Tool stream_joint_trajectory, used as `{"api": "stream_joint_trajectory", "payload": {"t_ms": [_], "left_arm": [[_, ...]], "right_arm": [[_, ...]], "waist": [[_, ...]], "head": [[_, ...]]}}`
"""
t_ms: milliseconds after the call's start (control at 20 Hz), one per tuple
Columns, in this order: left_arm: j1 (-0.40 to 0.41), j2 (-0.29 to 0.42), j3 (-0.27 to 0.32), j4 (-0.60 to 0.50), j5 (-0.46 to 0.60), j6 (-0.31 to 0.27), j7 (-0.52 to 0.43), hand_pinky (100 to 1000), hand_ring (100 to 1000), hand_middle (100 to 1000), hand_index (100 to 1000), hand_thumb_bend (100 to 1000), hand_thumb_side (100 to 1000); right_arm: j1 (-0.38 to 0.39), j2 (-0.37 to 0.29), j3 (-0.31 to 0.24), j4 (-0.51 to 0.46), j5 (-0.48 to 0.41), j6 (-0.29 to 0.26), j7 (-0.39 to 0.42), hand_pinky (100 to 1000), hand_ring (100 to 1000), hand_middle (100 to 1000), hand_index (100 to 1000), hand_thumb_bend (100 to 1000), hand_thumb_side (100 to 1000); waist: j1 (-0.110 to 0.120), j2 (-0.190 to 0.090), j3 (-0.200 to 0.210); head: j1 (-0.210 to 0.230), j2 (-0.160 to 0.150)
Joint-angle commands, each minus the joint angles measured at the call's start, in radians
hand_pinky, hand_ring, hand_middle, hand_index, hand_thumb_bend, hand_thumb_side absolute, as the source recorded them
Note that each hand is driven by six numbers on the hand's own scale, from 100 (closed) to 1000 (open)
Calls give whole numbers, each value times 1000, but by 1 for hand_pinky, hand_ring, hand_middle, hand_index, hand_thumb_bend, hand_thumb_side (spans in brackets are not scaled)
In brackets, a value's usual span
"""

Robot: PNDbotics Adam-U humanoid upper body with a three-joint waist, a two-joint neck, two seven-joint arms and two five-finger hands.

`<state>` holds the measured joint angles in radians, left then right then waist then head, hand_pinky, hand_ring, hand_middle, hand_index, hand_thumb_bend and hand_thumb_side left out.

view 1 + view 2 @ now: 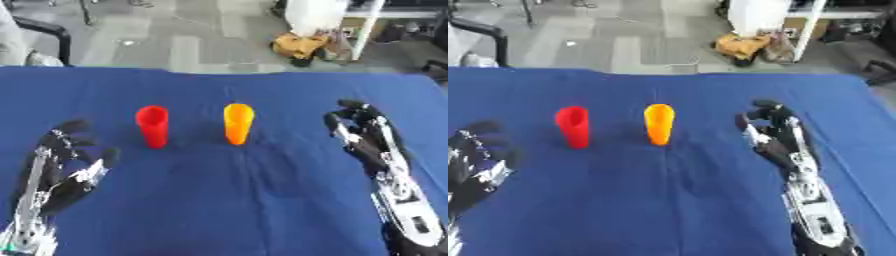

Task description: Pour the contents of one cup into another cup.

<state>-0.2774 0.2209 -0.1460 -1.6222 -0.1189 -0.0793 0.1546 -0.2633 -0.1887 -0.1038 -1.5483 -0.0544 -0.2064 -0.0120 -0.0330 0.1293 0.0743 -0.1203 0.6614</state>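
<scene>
On the blue tablecloth (262, 210) both cups stand upright mid-table, apart and untouched. The right hand (363, 132), fingers relaxed, is near the orange cup (237, 123); the left hand (66, 162), also empty, lies to the left of the red cup (152, 125). Nothing is grasped yet; I judge one hand must next close around a cup.

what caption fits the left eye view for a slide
Red plastic cup and orange plastic cup upright on blue tablecloth, between open robot hands.

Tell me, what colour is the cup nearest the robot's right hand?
Orange cup, clearest in the left eye view.
</scene>
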Motion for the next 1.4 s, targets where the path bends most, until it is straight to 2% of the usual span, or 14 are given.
{"api": "stream_joint_trajectory", "payload": {"t_ms": [50, 450, 500, 550, 850, 1100, 1150, 1200, 1400], "left_arm": [[-36, 23, -5, 26, -13, 2, 22, 463, 633, 705, 805, 720, 388], [-120, 20, -27, 162, -64, 15, 67, 456, 636, 723, 815, 710, 392], [-134, 18, -29, 184, -71, 18, 72, 455, 636, 724, 815, 696, 366], [-147, 16, -31, 207, -79, 19, 78, 455, 636, 724, 815, 710, 395], [-221, 13, -48, 337, -116, 25, 115, 449, 633, 725, 816, 714, 406], [-279, 12, -65, 425, -133, 18, 121, 446, 630, 732, 823, 726, 409], [-289, 10, -67, 441, -134, 16, 121, 443, 627, 729, 823, 727, 386], [-299, 8, -68, 457, -135, 15, 124, 442, 626, 728, 823, 722, 409], [-333, -2, -69, 517, -129, 4, 144, 438, 622, 723, 824, 713, 406]], "right_arm": [[-7, -13, -3, -15, 4, -2, 4, 452, 711, 518, 726, 515, 333], [-3, -12, -1, -13, 3, -3, 5, 451, 711, 517, 727, 516, 337], [-3, -12, -1, -12, 3, -3, 5, 451, 711, 517, 727, 520, 338], [-2, -12, -1, -12, 3, -3, 5, 451, 710, 517, 726, 516, 337], [0, -10, 2, -10, 2, -3, 8, 451, 710, 517, 726, 517, 339], [1, -7, 5, -10, 2, -3, 11, 450, 710, 516, 726, 517, 339], [1, -6, 5, -9, 2, -4, 11, 450, 710, 516, 726, 515, 339], [1, -6, 5, -9, 1, -4, 12, 450, 710, 516, 726, 516, 338], [1, -3, 7, -9, 1, -4, 13, 450, 709, 516, 726, 516, 339]], "waist": [[1, -15, -1], [-2, -19, -7], [-2, -20, -9], [-3, -20, -10], [-5, -21, -16], [-8, -19, -25], [-9, -19, -27], [-9, -18, -28], [-11, -15, -34]], "head": [[3, -10], [7, 9], [8, 10], [9, 10], [18, 18], [24, 25], [25, 26], [26, 26], [30, 27]]}}
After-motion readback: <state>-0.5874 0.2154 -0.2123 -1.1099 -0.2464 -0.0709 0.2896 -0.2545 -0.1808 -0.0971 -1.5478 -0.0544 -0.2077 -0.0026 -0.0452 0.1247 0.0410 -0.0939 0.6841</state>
